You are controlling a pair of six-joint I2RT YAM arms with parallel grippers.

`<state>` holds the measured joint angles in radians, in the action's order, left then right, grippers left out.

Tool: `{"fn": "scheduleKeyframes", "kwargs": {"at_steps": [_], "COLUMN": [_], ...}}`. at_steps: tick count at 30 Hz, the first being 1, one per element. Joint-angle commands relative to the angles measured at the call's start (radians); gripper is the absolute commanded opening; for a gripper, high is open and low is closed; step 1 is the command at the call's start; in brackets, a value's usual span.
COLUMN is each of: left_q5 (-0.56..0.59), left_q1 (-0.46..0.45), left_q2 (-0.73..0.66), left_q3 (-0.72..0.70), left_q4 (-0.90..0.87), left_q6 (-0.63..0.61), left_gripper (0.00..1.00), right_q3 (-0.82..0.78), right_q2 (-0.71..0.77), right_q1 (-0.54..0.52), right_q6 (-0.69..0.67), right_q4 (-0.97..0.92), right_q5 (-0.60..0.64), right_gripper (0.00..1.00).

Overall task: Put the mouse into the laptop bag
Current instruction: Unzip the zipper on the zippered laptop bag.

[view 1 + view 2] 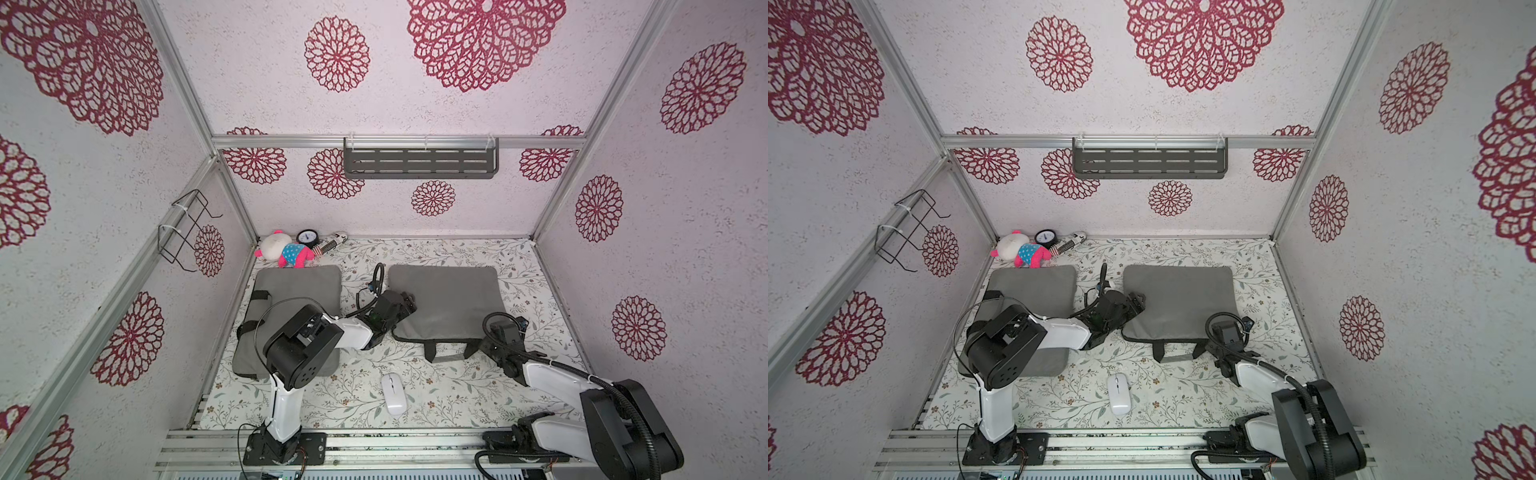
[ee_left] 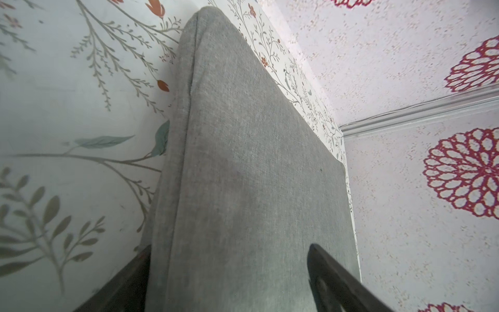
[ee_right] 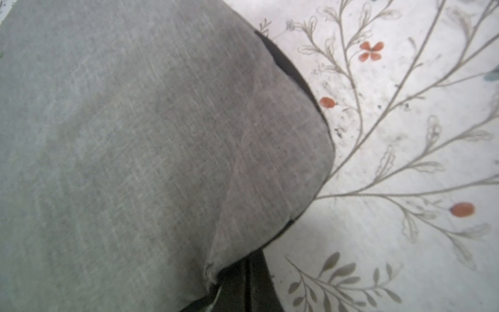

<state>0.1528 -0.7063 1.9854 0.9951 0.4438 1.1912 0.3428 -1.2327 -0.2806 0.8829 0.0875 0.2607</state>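
Mouse (image 1: 393, 394) well apart from left pincer (image 1: 409, 302)

In the left wrist view the bottom edge cuts off both black fingers (image 2: 332, 281) of the left gripper (image 2: 226, 254). The right gripper (image 3: 247, 289) shows you only a blurred dark stub, also cut off. The left arm's black elbow (image 1: 299, 349) hides the near part of the grey fabric bag (image 1: 299, 282) at the floral table's (image 1: 457, 395) left edge. The round dial (image 1: 308, 237) in the far left corner is too small to read.
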Motion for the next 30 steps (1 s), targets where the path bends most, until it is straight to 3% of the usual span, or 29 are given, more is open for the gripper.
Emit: {"fn": "scheduleKeyframes", "kwargs": {"at_steps": [1,6,7,11,14,20,30], "left_q5": [-0.127,-0.203,-0.222,-0.248,-0.244,-0.219,-0.196], "left_q1": [0.031,0.050,0.050,0.049,0.050,0.050,0.048], "left_q2": [0.052,0.146,0.167,0.209,0.215,0.210,0.196], "left_q3": [0.051,0.152,0.168,0.204,0.217,0.220,0.199], "left_q4": [-0.036,-0.059,-0.050,-0.030,-0.042,-0.058,-0.056], "left_q6": [0.008,0.001,-0.001,0.009,0.009,0.012,0.022], "left_gripper": [0.90,0.88,0.80,0.24,0.09,0.00,0.00], "right_q3": [-0.013,-0.023,-0.024,-0.021,-0.008,0.024,0.129], "right_q2": [0.016,0.018,0.020,0.018,0.012,-0.036,-0.182], "right_q1": [0.008,-0.001,-0.009,-0.077,-0.163,-0.403,-0.528], "right_q6": [-0.009,-0.003,-0.002,0.021,0.061,0.122,0.097], "right_q4": [0.000,0.006,0.004,0.015,0.017,0.077,0.159], "right_q5": [-0.038,-0.068,-0.072,-0.058,-0.010,0.062,0.022], "right_gripper": [0.00,0.00,0.00,0.00,0.00,0.00,0.00]}}
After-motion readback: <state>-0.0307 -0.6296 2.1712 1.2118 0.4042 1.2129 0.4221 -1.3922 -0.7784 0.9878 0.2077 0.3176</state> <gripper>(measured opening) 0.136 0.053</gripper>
